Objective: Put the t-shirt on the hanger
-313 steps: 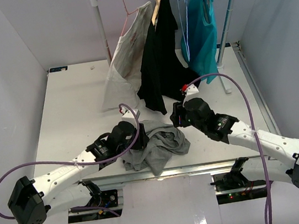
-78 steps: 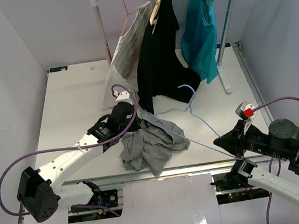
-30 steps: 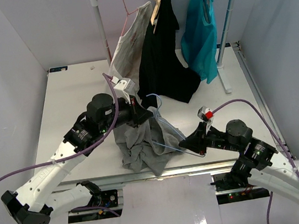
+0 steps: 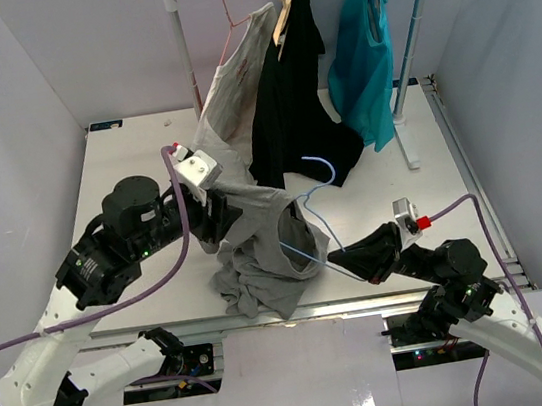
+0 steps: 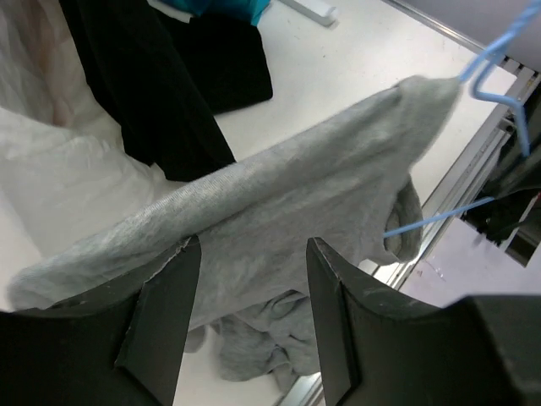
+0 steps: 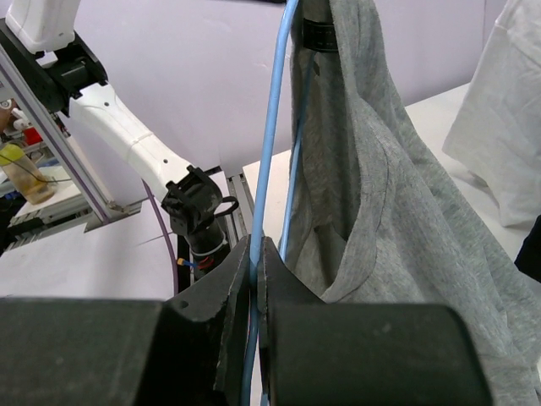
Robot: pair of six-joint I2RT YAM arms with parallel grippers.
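In the overhead view, the left gripper [image 4: 220, 210] had risen and drawn back from where it was a second before. That hauled the t-shirt [image 4: 258, 250] up into a stretched ridge, with only its lower folds left on the tabletop [image 4: 124, 163] beneath that gripper. The hanger [image 4: 318, 164] had swung too: its hook now stood clear on the far side of the cloth from the left gripper. Its wire ran down through the grey folds to the right gripper [image 4: 347, 255], which had pushed in closer to the shirt. In the left wrist view, the gripper [image 5: 254, 245] had its fingers [image 5: 165, 313] spread wide. The t-shirt [image 5: 279, 199] stretched across just past their tips, seemingly hung over them rather than pinched. Blue hanger [image 5: 494, 59] wire poked out at the end of the cloth farthest from the gripper. In the right wrist view, the gripper [image 6: 256, 254] was pressed together on the hanger [image 6: 272, 144], pinching its wire. The t-shirt [image 6: 380, 211] draped just beside and above its tips, with the neck opening close to the wire. I judged that the hanger had begun to enter the garment. The shoulders were not yet seated, so the shirt would need feeding further along the wire.
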